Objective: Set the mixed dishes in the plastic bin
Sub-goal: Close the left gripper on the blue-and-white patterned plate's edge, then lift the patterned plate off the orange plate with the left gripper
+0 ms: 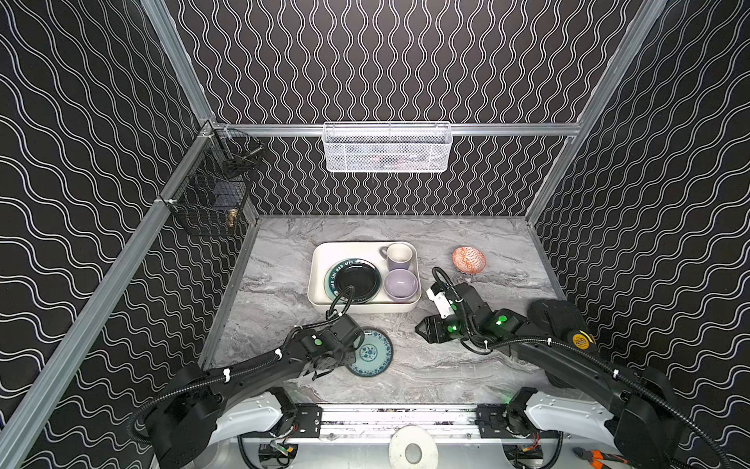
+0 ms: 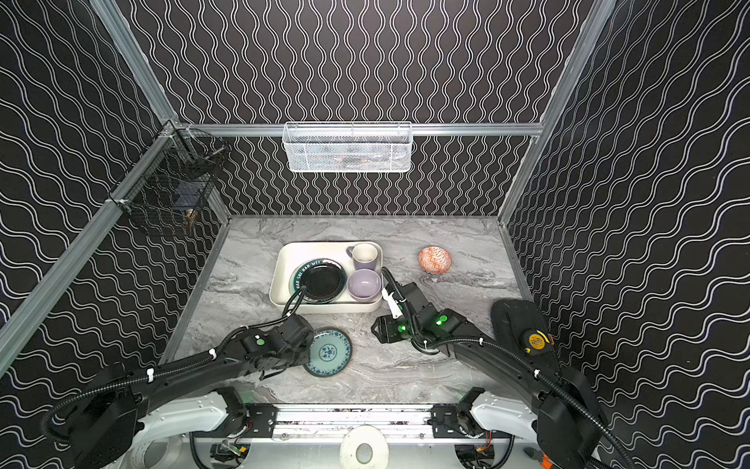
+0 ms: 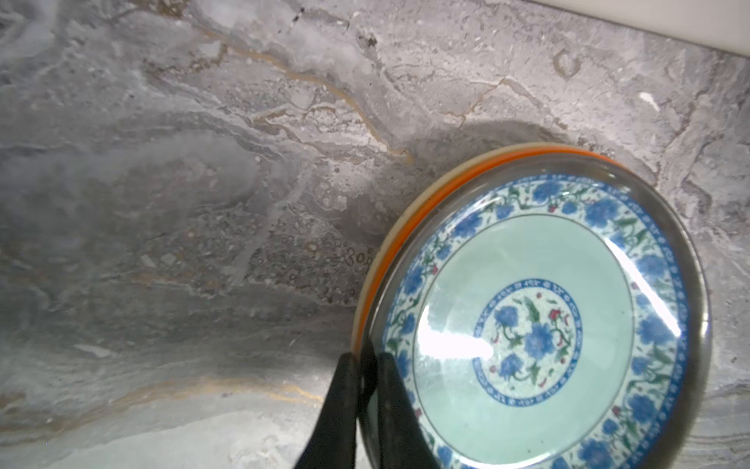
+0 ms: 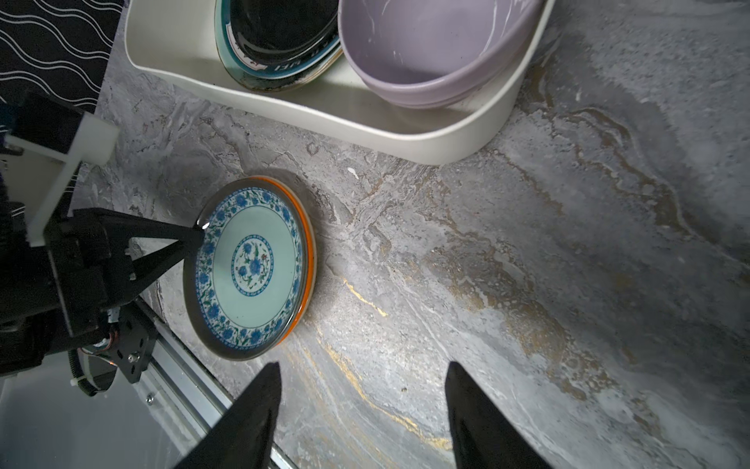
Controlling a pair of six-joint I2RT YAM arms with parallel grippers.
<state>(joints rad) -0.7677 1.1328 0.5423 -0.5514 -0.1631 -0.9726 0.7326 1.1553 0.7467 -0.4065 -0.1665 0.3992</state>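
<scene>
A mint-green floral plate lies on the table near the front, stacked on an orange plate and a cream plate. My left gripper is shut on the floral plate's left rim. The plastic bin stands behind it. It holds a black plate on a lettered green-rimmed plate, a lavender mug and a lavender bowl. An orange-patterned bowl sits on the table to the right of the bin. My right gripper hangs open and empty by the bin's near right corner.
A black pad with a yellow tape measure lies at the right edge. A black wire basket hangs on the left wall and a white mesh basket on the back rail. The left arm's cable loops over the bin's near rim.
</scene>
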